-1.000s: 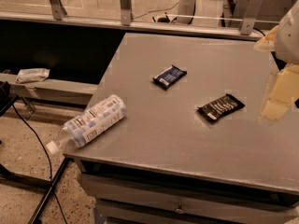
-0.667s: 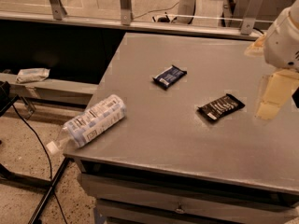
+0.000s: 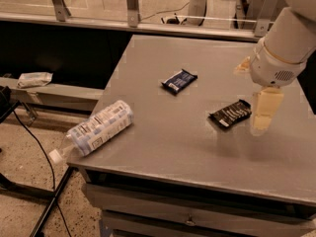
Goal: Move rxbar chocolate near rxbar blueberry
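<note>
The rxbar chocolate (image 3: 230, 114), a black wrapper with white lettering, lies flat on the grey table (image 3: 163, 132) right of centre. The rxbar blueberry (image 3: 179, 81), a dark blue wrapper with a white patch, lies flat to its upper left, about a bar's length away. My gripper (image 3: 250, 98) hangs from the white arm at the right, just right of and above the black bar. Its cream fingers (image 3: 265, 110) are spread apart and hold nothing. One finger points down beside the bar's right end.
A large clear bottle with a white-blue label (image 3: 98, 128) lies on its side at the table's front left corner, its cap over the edge. A glass railing runs behind the table. A cable and a ledge with a wrapped packet (image 3: 33, 79) are on the left.
My arm has moved left and down, bringing the gripper closer to the black bar. Both bars and the bottle have stayed where they were.
</note>
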### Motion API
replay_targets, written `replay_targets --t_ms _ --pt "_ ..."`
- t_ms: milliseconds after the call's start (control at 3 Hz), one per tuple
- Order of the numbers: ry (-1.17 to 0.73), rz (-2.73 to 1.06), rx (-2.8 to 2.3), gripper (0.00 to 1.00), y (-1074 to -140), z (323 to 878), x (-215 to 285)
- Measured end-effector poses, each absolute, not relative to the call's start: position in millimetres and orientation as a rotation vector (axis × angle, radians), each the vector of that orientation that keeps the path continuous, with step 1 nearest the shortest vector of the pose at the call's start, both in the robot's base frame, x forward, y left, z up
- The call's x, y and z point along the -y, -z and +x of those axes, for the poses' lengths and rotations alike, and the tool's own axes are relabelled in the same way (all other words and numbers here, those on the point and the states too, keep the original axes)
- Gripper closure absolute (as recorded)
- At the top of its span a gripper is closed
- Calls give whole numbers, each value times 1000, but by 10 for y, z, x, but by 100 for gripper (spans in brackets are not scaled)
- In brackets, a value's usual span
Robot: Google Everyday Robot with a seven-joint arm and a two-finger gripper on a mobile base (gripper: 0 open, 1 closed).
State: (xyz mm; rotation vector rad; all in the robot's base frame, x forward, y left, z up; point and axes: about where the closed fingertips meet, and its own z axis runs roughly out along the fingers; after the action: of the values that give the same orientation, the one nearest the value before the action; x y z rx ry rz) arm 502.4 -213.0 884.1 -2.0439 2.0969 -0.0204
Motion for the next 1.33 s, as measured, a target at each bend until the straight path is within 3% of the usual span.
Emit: replay_targets --t_ms 333,1000,1333 --pt "19 -2139 -2091 3 -8493 5186 2086" --pt "-4 -2179 -2122 49 -8200 5271 2123" --pt "-14 -2176 -2118 80 -8258 5277 2123"
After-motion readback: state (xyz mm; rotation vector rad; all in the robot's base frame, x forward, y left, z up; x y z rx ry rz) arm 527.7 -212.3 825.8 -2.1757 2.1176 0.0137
